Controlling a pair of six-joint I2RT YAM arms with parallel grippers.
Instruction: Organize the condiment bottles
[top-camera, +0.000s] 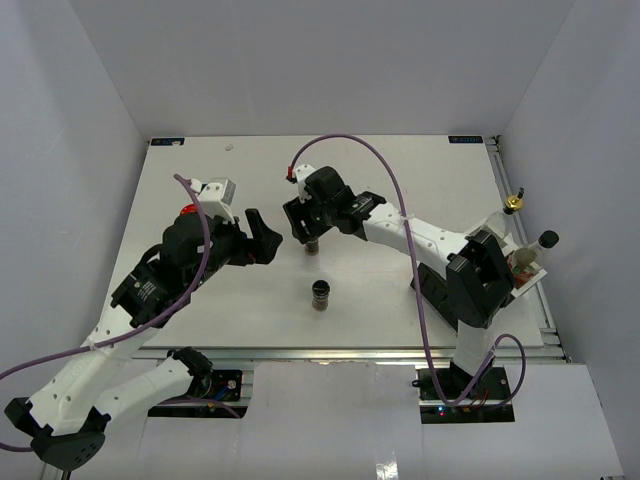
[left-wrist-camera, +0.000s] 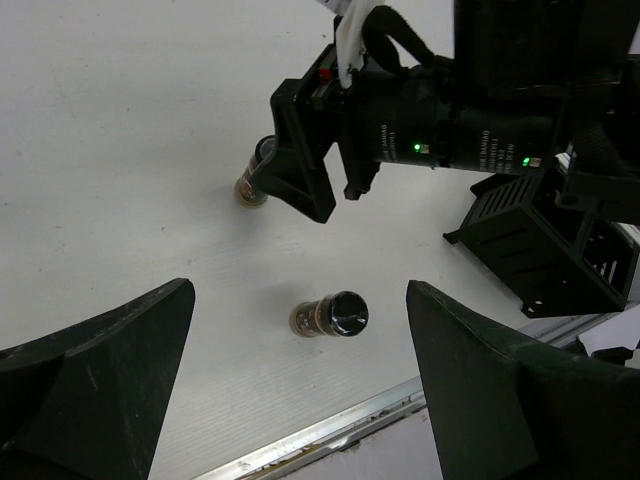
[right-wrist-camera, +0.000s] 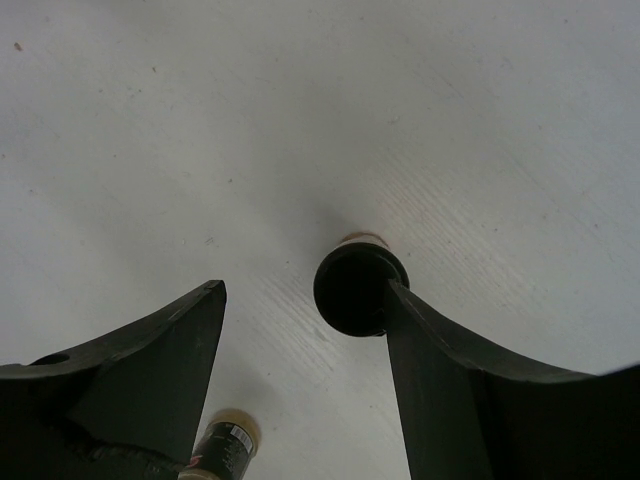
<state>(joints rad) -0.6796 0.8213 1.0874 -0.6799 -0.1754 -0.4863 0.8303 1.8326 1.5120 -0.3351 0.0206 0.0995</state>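
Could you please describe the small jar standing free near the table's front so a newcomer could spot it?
Start at the near edge of the white table, midway along, and look a little way in. A small dark jar with a black lid stands upright and alone. Its twin, farther back, sits just beyond the jaws of the right gripper; this one has nothing around it.

The left arm stretches out high, and the left gripper has its fingers spread wide. Just ahead of those fingertips hangs the right gripper, wrist tipped down, on an arm bent far sideways. Its fingers stand partly apart (narrower than the left pair).
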